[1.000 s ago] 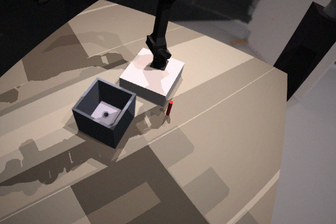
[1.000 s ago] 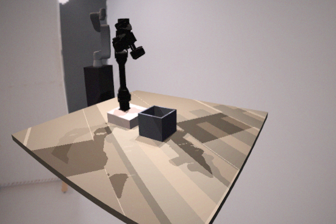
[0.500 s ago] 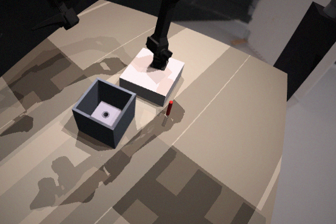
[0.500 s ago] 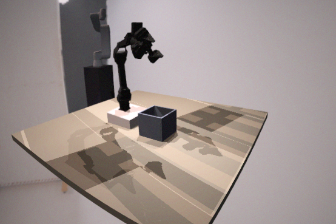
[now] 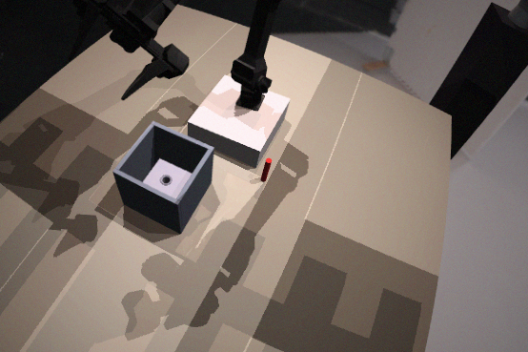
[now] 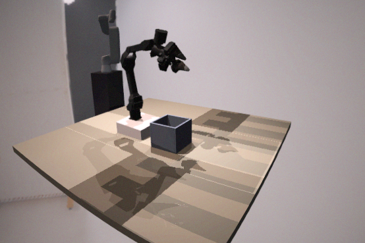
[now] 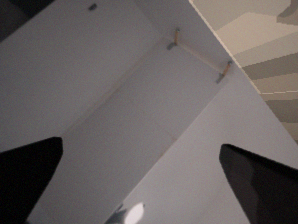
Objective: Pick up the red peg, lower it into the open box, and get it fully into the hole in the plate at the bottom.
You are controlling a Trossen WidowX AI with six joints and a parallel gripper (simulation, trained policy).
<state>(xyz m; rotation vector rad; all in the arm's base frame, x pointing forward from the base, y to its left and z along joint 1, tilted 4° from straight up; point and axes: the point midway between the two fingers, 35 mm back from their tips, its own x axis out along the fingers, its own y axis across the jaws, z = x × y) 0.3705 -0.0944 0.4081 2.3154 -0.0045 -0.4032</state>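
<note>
The largest thing here is the wide, flat bench of light wooden colour (image 5: 381,165) (image 6: 92,153), and on it all the task's things are standing. Next in size is my own black jointed arm (image 5: 259,27) (image 6: 131,74), raised high from the low white square block (image 5: 214,117) (image 6: 128,129) which carries it. Beside this block stands the open-topped, dark blue-grey square box (image 5: 152,203) (image 6: 163,138). At its bottom I see the pale flat square plate (image 5: 154,179), with the small round dark-rimmed hole (image 5: 166,179) near its middle.

My black two-fingered hand (image 5: 143,84) (image 6: 187,63) (image 7: 143,148) is spread almost to its full width, high above the bench, and it has hold of nothing. The smallest thing is the thin red cylindrical peg (image 5: 266,170) — it stands on the bench near a corner of the white block, outside the box.

So, of the task I judge nothing is done: the peg is not picked up, and the hole has no peg in it. All the steps are left — to bring the hand down to the peg, to grip it, to carry it over the box wall, to lower it, and to seat it fully.
</note>
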